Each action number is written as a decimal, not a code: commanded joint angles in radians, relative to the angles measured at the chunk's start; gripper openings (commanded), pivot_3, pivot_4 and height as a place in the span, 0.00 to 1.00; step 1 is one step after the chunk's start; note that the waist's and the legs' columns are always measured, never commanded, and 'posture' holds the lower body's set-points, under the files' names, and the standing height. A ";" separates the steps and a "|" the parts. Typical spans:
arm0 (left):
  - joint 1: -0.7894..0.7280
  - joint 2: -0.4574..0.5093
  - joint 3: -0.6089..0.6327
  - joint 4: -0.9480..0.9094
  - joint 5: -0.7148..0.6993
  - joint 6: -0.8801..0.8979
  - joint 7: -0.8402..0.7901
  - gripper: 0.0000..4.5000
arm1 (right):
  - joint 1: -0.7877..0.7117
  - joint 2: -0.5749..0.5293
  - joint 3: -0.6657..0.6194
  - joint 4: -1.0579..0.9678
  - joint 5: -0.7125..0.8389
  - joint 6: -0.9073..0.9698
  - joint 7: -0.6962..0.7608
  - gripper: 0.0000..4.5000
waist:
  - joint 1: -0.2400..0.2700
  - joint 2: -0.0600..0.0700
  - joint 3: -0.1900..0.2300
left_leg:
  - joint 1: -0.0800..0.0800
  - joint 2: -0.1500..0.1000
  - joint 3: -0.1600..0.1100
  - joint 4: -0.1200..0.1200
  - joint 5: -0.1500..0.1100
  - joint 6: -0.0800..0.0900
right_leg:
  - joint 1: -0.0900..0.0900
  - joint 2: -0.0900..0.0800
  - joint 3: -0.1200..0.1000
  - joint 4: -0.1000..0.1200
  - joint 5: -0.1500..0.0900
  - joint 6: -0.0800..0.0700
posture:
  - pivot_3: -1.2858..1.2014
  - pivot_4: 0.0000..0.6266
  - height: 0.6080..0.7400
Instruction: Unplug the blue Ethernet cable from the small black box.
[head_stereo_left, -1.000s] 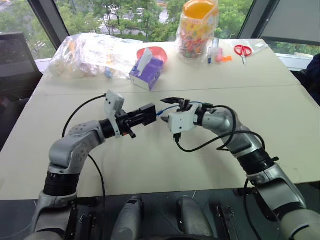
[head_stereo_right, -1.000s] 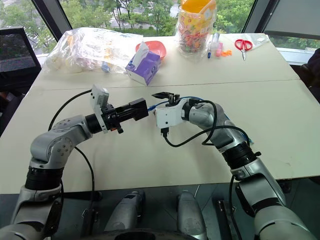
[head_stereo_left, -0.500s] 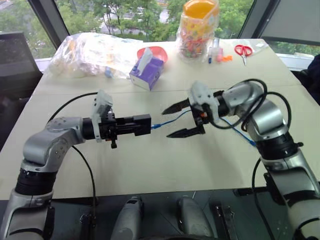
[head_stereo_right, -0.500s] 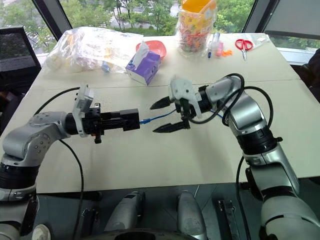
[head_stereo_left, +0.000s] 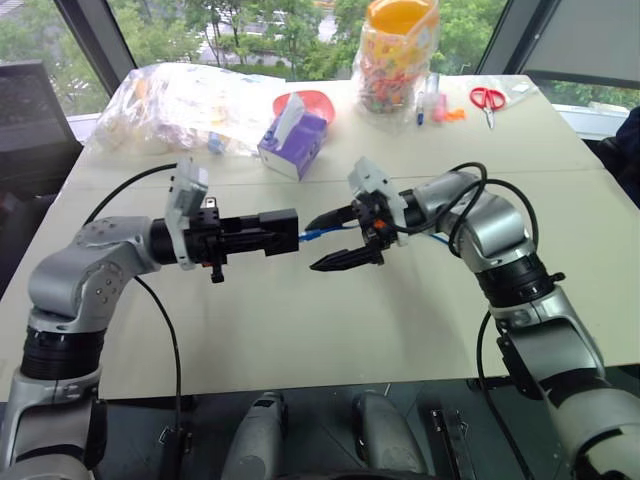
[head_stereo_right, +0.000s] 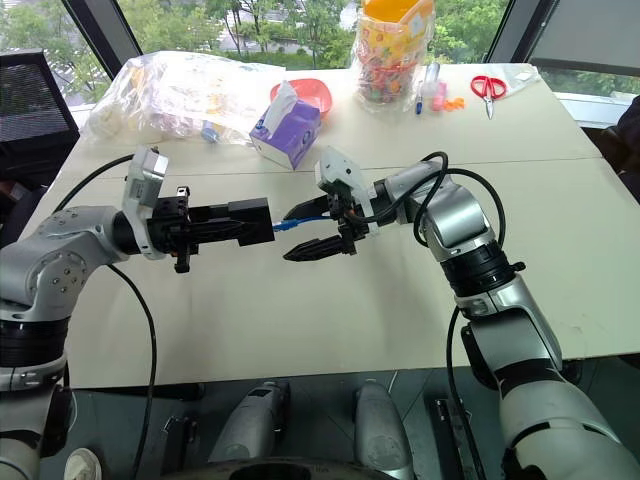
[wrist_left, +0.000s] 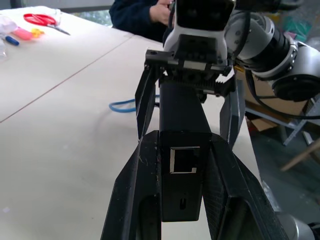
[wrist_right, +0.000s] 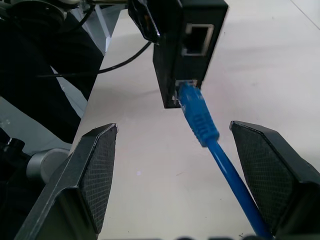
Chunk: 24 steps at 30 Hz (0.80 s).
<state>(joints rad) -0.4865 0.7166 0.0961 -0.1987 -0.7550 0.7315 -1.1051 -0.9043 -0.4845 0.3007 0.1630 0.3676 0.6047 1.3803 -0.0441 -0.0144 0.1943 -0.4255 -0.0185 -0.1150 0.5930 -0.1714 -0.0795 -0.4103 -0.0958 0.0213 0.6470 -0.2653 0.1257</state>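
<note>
Left eye view: at centre frame the left pincer (head_stereo_left: 262, 233) clenched the small black box (head_stereo_left: 280, 229) above the worktop (head_stereo_left: 330, 320), steadying it.

Right wrist view: the blue Ethernet cable (wrist_right: 202, 120) remained plugged in between the right pincer (wrist_right: 192, 170)'s spread fingers, ready to grip.

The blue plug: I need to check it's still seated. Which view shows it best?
Right wrist view: the blue Ethernet cable enters the small black box close up. Eye views show it tiny; the left wrist view shows just a cable loop.
</note>
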 joint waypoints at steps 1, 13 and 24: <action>-0.012 0.017 0.027 -0.033 -0.017 -0.002 0.004 0.11 | -0.031 0.012 -0.015 -0.008 0.017 0.007 0.010 0.78 | 0.000 0.000 0.000 | 0.000 0.000 0.000 0.000 0.000 0.000 | 0.000 0.000 0.000 0.000 0.000 0.000 | 0.52 0.24 0.90; -0.012 0.013 0.017 -0.047 -0.013 0.002 0.016 0.11 | -0.059 0.044 -0.031 0.009 0.035 0.064 0.002 0.53 | 0.000 0.000 0.000 | 0.000 0.000 0.000 0.000 0.000 0.000 | 0.000 0.000 0.000 0.000 0.000 0.000 | 0.52 0.24 0.90; 0.009 0.010 0.014 -0.072 -0.015 0.000 0.028 0.11 | -0.074 0.051 -0.035 0.038 0.031 0.055 -0.006 0.34 | 0.000 0.000 0.000 | 0.000 0.000 0.000 0.000 0.000 0.000 | 0.000 0.000 0.000 0.001 0.000 0.000 | 0.52 0.24 0.90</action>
<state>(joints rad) -0.4777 0.7191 0.0938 -0.2418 -0.7550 0.7371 -1.0773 -0.9476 -0.4401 0.2900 0.2092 0.3873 0.6700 1.3730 -0.0442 -0.0144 0.1944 -0.4255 -0.0185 -0.1150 0.5930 -0.1714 -0.0795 -0.4104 -0.0956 0.0213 0.6476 -0.2653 0.1260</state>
